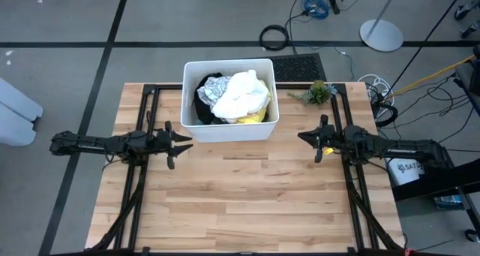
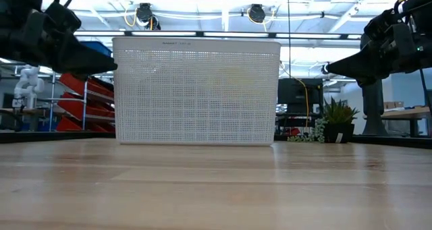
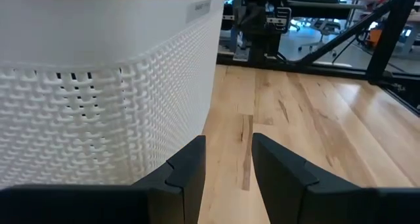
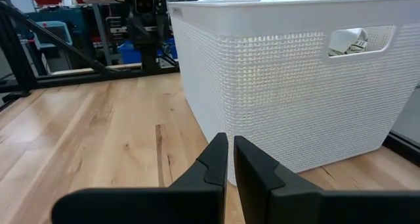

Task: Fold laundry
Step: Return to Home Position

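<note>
Both jaws off corners of tub.

I hold my dark six-joint left arm stretched out level, pointing inward toward its twin; its black two-finger left gripper hangs raised, wrist straight, with a narrow gap between its fingers; my dark right arm mirrors it from the opposite side, equally level and raised; its black right gripper has its fingers drawn nearly together, only a sliver showing between them.
</note>
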You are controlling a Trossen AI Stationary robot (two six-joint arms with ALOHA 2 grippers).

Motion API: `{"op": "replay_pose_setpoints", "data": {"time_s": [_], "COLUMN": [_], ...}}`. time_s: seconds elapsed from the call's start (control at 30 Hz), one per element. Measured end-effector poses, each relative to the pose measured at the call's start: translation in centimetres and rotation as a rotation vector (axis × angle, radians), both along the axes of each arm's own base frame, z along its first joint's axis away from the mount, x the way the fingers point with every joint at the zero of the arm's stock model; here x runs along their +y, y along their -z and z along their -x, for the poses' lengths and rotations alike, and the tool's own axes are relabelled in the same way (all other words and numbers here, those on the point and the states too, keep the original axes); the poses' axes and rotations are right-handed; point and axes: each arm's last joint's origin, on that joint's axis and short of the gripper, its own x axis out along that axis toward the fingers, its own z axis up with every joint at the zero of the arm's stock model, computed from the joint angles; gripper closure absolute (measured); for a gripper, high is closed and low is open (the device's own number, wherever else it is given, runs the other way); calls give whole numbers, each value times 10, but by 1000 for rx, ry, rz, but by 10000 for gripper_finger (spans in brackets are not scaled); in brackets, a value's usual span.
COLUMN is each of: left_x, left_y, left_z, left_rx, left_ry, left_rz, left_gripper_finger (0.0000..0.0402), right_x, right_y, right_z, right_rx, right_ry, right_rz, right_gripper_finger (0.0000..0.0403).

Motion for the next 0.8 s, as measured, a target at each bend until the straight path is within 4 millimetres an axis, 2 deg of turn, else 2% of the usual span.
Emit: {"op": "replay_pose_setpoints", "data": {"time_s": [0.8], "left_x": [0], "left_y": [0], "left_z": [0], "left_rx": [1], "left_ry": [-2], "left_rz": [1], "left_gripper_finger": [270], "right_x": [-1], "right_y": [0], "right_z": [0], "right_rx": [4], "right_ry": [19], "right_rz": [20], "right_gripper_finger": [387]}}
